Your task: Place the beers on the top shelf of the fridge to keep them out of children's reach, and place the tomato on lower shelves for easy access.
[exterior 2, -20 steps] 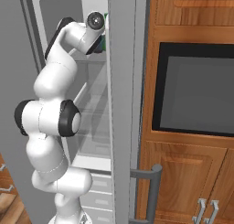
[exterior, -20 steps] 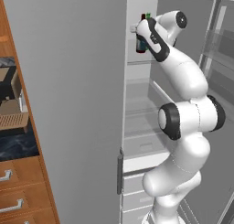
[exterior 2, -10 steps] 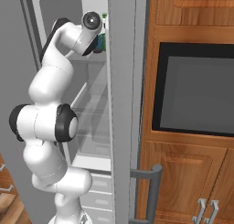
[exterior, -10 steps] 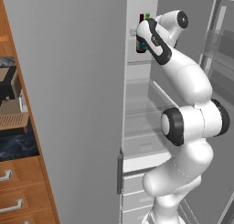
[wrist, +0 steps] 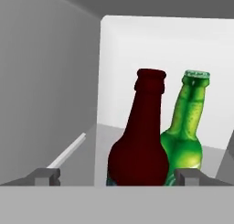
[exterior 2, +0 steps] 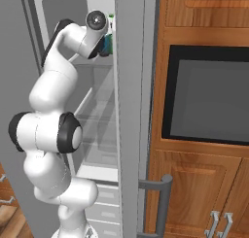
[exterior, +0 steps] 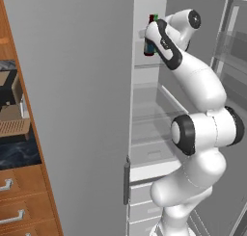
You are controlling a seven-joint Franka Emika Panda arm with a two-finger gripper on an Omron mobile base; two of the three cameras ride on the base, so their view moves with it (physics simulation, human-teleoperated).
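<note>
Brown bottle point(wrist: 138, 141) stands upright on the top shelf point(wrist: 84, 141), straight ahead between your wide-open gripper point(wrist: 117, 176) tips; green bottle point(wrist: 186, 134) touches it behind. Pull straight back.

Black wall oven point(exterior 2: 209, 101) in wooden cabinetry point(exterior 2: 194, 183); wooden drawers point(exterior: 19, 201), dark countertop point(exterior: 17, 153) left.
</note>
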